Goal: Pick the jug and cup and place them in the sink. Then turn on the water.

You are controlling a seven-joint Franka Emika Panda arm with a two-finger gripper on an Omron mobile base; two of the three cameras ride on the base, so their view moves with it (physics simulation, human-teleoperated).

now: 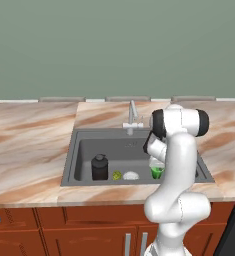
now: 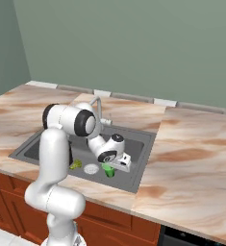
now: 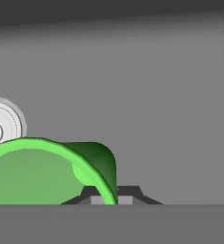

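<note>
While the white arm reaches down into the large dark grey rectangular sink [image 1: 84, 145], its two-finger gripper [image 3: 111, 198] is pinched tight on the rim of the small bright green tapered plastic cup [image 3: 46, 171], held low over the basin floor near the front right corner [image 1: 157, 171]. Just beside it to the left lie the white round drain [image 1: 131, 175] and a tiny yellow-green lump [image 1: 117, 175]. Further left, apart from the cup, the squat dark grey-black cylindrical jug [image 1: 99, 167] stands upright on the basin floor. Behind the basin, on the marbled tan counter [image 1: 29, 140], rises the slim silver faucet [image 1: 132, 116].
</note>
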